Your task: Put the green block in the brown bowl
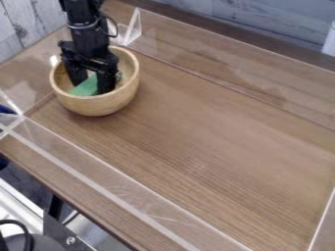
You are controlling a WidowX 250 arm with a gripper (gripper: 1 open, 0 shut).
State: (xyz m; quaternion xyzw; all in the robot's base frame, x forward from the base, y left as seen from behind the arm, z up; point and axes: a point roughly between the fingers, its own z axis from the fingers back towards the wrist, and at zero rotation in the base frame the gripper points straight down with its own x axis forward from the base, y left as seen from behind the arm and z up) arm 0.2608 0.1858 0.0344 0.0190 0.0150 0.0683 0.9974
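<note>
The brown bowl sits at the far left of the wooden table, round and light tan. Inside it lies the green block, partly hidden by the fingers above it. My black gripper hangs over the bowl's hollow with its fingers spread open on either side of the block. The block rests low in the bowl and looks free of the fingers.
A wooden tabletop with clear acrylic walls along its edges surrounds the bowl. A clear panel stands just behind the bowl. A grey wall runs along the back.
</note>
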